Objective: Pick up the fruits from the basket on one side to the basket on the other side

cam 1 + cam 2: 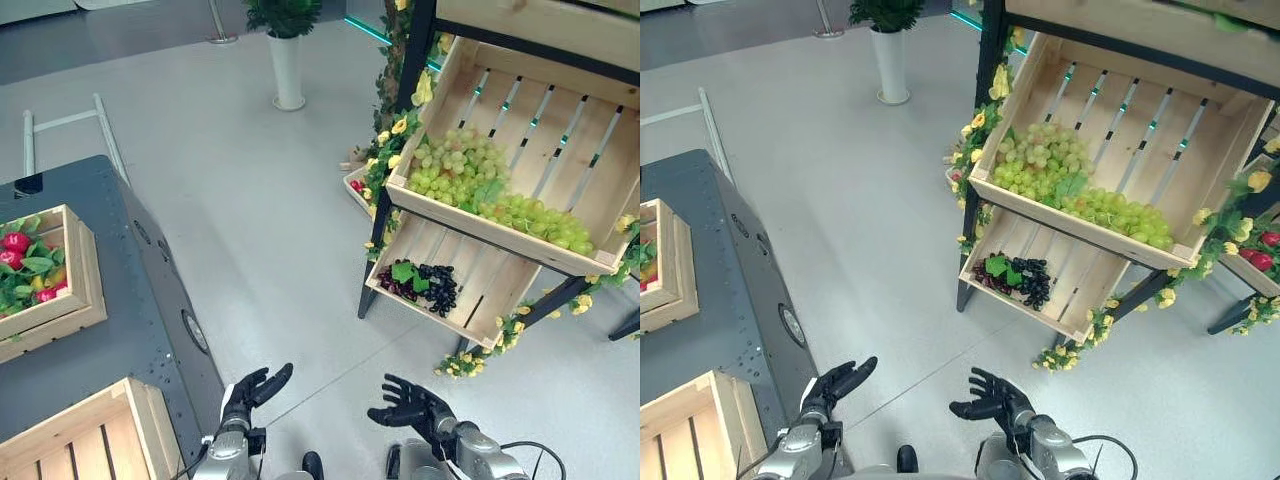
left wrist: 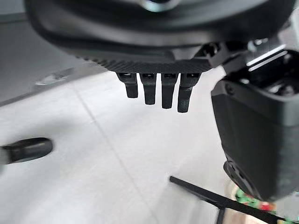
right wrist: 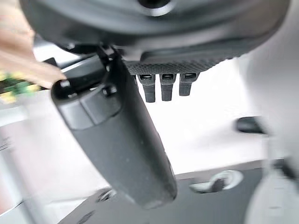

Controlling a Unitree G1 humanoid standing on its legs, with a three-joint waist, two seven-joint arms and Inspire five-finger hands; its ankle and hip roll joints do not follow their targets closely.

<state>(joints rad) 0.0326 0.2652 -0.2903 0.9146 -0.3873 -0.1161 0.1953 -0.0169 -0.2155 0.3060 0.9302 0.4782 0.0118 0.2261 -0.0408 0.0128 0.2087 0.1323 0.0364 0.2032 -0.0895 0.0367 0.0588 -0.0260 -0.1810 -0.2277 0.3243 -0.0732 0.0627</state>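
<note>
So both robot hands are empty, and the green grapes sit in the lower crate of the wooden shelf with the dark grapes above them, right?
Not quite: the left eye view shows the green grapes in the upper crate and the dark grapes in the lower crate. Both hands, left and right, are indeed empty.

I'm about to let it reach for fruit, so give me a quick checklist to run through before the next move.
1. Left robot hand empty, fingers straight: ok.
2. Right robot hand empty, fingers relaxed: ok.
3. Green grapes in the upper crate of the rack, in plain sight: ok.
4. Dark grapes in the lower crate, in plain sight: ok.
5. Bare crate on the grey cart at the robot's left has room: ok.
6. Either robot hand close enough to the rack to grasp: not ok, both hang over the floor, apart from it.
</note>
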